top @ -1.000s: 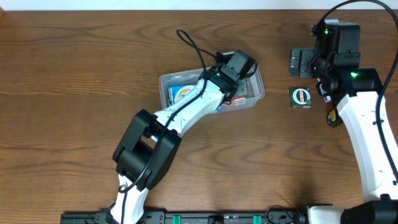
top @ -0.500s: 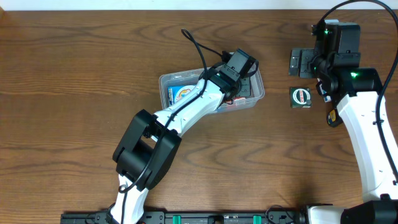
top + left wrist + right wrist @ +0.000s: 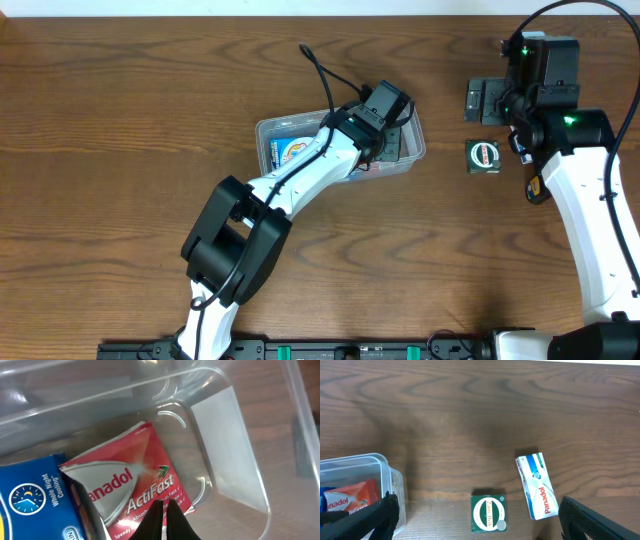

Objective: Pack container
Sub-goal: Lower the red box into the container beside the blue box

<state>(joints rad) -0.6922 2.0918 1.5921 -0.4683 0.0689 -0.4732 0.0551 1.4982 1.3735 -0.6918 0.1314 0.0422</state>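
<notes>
The clear container (image 3: pixel 264 128) sits mid-table with a blue box (image 3: pixel 290 150) at its left end. My left gripper (image 3: pixel 388 148) reaches into its right end. In the left wrist view the left gripper (image 3: pixel 164 509) is shut with nothing between its tips, right over a red Panadol ActiFast box (image 3: pixel 132 482) that lies beside the blue box (image 3: pixel 35 505) on the container floor (image 3: pixel 225 450). My right gripper (image 3: pixel 486 100) hovers open at the back right. Below it lie a green Zam-Buk box (image 3: pixel 489 513) and a white Panadol box (image 3: pixel 536 485).
The green Zam-Buk box (image 3: pixel 484 156) lies just right of the container, and the white Panadol box (image 3: pixel 537 187) peeks out beside the right arm. The container's corner (image 3: pixel 382 477) shows at the left of the right wrist view. Bare wooden table surrounds everything.
The cable on the left wrist has swung slightly to the right. The boxes and the right arm have not moved.
</notes>
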